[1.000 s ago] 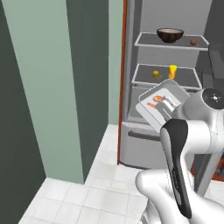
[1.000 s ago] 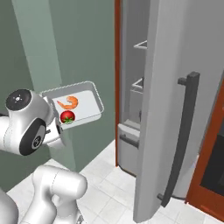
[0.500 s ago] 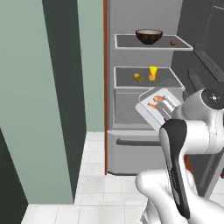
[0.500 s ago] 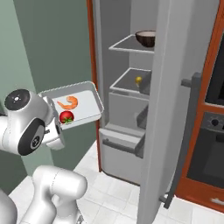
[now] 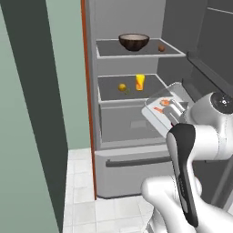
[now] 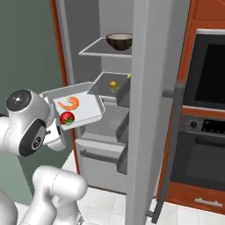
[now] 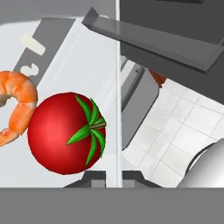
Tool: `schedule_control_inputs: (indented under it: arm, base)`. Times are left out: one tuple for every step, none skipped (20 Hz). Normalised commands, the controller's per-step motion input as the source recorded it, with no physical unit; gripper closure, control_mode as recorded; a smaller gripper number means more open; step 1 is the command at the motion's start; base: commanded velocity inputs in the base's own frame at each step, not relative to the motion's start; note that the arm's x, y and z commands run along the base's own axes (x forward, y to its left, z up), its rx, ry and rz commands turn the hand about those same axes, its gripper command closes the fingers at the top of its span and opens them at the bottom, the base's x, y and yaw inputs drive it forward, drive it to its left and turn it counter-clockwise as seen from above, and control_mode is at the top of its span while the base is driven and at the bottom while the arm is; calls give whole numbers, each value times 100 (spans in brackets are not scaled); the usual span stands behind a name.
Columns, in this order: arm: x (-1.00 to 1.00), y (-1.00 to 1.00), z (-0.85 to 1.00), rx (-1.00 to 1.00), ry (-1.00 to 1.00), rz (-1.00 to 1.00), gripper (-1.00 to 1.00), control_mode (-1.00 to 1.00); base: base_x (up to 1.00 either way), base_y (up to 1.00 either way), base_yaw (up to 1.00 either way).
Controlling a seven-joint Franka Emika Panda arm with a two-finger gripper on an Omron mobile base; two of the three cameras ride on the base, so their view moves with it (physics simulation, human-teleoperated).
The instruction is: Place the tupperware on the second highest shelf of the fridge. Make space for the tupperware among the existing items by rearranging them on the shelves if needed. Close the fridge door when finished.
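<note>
Your fridge shelves and what sat on them

You had a dark brown bowl and a small brown ball on the upper shelf; on the lower one stood a yellow-orange glass near a small orange-yellow fruit.

Base views flank the open fridge, hand view close over tupperware

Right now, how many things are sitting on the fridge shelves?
4, perhaps more hidden: the brown bowl and small brown ball on the upper shelf, the yellow-orange glass and small fruit on the lower.
</note>
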Motion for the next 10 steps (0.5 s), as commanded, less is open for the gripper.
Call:
schedule_control_inputs:
  arm:
    - [0,0,0,0,0,0,100,100]
    - [0,0,0,0,0,0,100,100]
    - [0,0,0,0,0,0,100,100]
    - [0,0,0,0,0,0,100,100]
    - [0,0,0,0,0,0,100,100]
    - [0,0,0,0,0,0,100,100]
    - [0,0,0,0,0,0,100,100]
    - [0,0,0,0,0,0,100,100]
    - [0,0,0,0,0,0,100,100]
    - [0,0,0,0,0,0,100,100]
  base:
    - [62,22,-20]
    - [59,22,-16]
    - [60,17,-14]
    - [61,17,-14]
    - [61,14,-13]
    - [62,10,-11]
    - [64,4,-10]
    - [64,3,-10]
    - [63,0,-10]
    - [61,0,-10]
